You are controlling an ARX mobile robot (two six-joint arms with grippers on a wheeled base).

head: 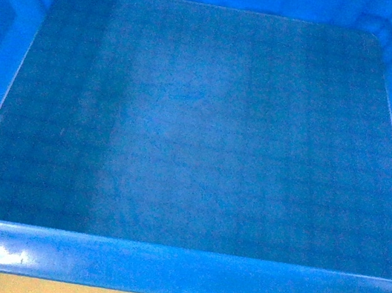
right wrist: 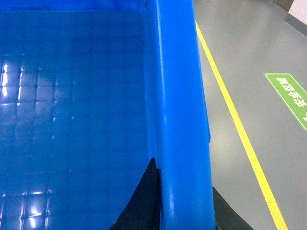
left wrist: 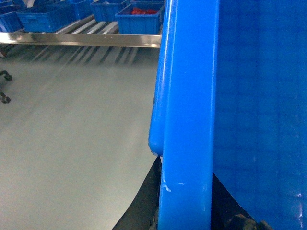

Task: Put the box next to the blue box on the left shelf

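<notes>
Right up against the head camera, filling it: the box [head: 197, 139], grid-patterned floor and glossy near rim, raised off the grey floor [left wrist: 72, 143] between both arms. Clamped over its left rim, the left end effector [left wrist: 184, 215], dark fingers either side of the wall; likewise the right end effector [right wrist: 184, 211] gripping the right rim, one finger inside, one outside. Farther off in the left wrist view, the left shelf [left wrist: 96, 26] with roller lanes, carrying small blue bins [left wrist: 139, 18]; beside the box on the right, a yellow line [right wrist: 240, 129] and a green marking [right wrist: 292, 98].
</notes>
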